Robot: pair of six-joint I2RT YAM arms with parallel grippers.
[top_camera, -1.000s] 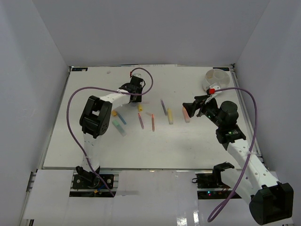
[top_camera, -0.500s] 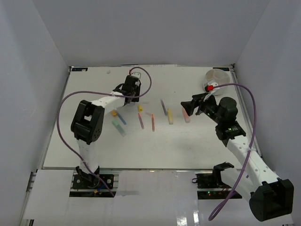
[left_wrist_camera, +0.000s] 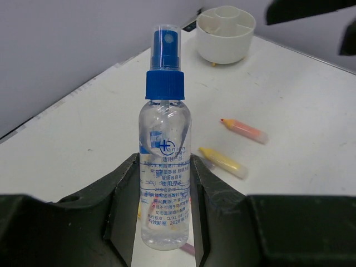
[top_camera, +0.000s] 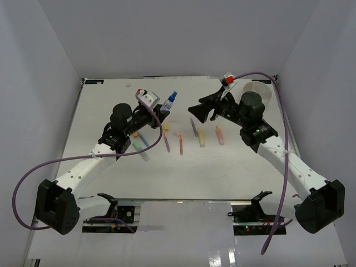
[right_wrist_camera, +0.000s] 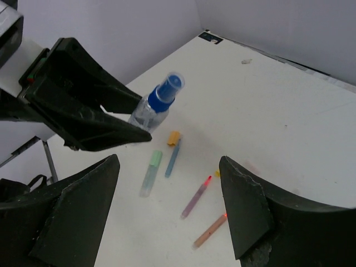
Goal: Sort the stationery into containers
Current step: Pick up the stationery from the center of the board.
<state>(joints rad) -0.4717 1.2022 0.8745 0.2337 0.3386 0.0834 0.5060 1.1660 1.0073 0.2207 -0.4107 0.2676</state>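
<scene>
**Spray bottle clamped, lifted off table**

Left gripper [left_wrist_camera: 165, 208] jaws clamped on clear blue-capped spray bottle [left_wrist_camera: 164, 167], upright between them, cap above. Right gripper [right_wrist_camera: 169, 186] jaws spread wide, nothing between; highlighters [right_wrist_camera: 151, 173] on table below. White divided tub [left_wrist_camera: 225, 33] far beyond left jaws

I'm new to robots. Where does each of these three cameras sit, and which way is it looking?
Top external: above, behind the arms, looking down on the table; both arms show.
Left wrist: on the left arm, looking past its fingers gripping the spray bottle.
Right wrist: on the right arm, looking between its open fingers.
All three show that bottle.
</scene>
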